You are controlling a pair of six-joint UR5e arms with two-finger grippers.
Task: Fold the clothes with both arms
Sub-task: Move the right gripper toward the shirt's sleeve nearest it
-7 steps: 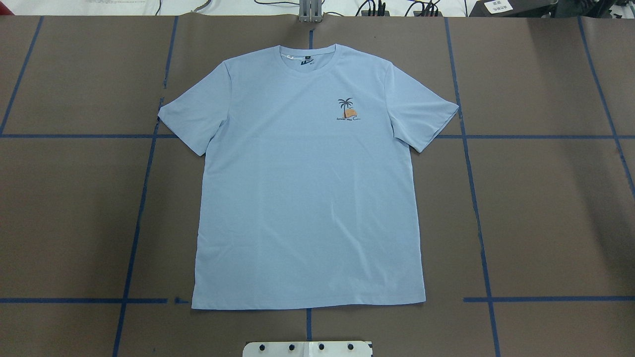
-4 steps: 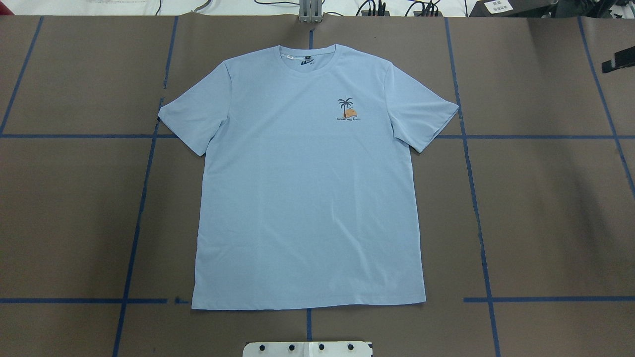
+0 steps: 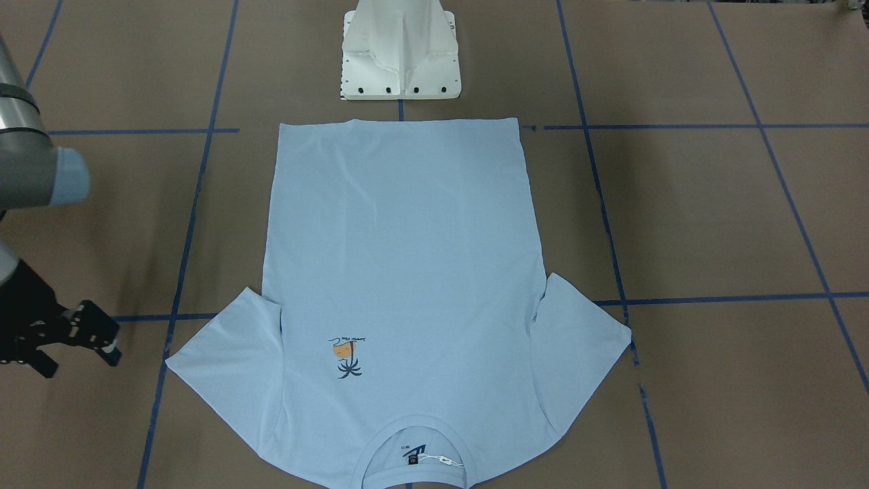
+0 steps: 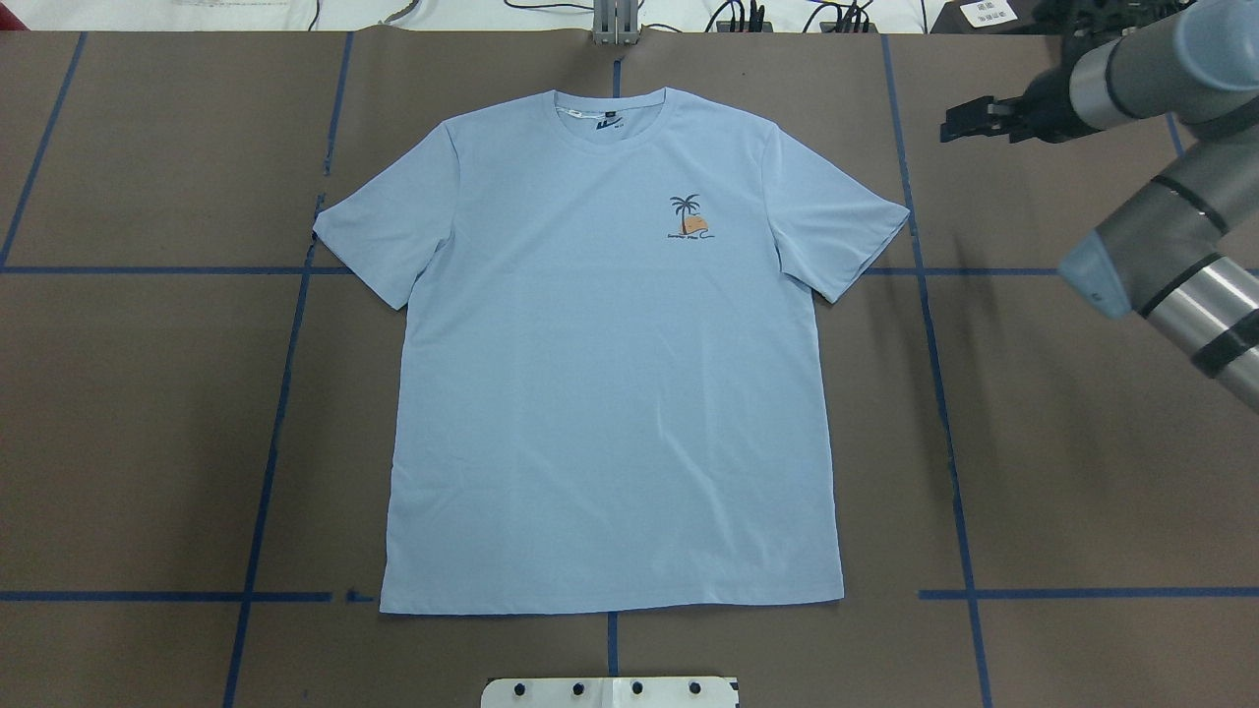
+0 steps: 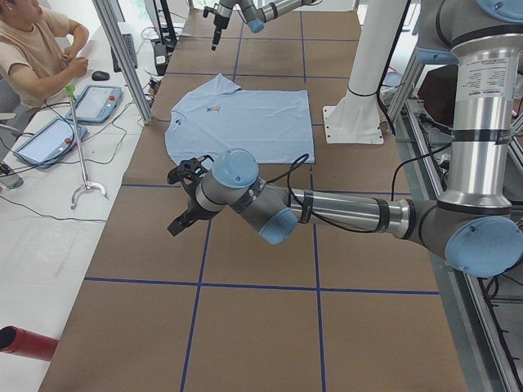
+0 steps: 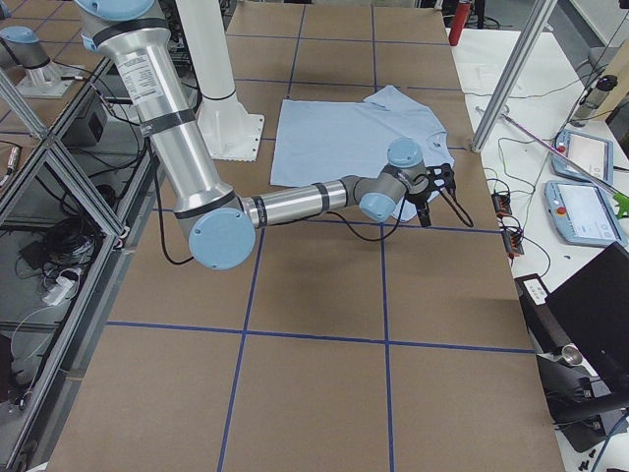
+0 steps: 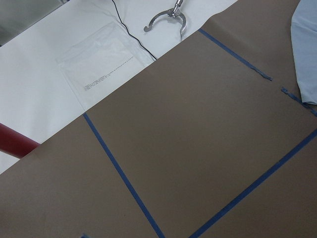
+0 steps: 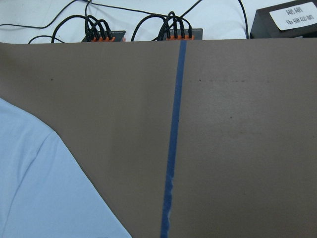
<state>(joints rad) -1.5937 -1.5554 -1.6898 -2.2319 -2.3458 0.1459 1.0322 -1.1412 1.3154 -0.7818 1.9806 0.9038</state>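
Right gripper [image 4: 954,120], fingers spread, is hovering near the T-shirt [image 4: 610,393] at the table [image 4: 1082,442]'s far edge. A shallow pinch risks thin fabric slipping. Left gripper [image 5: 177,200]: spread.

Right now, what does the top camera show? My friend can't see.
A light blue T-shirt lies flat, front up, on a brown table with blue tape lines. The right arm comes in at the upper right, its black tool clear of the T-shirt.
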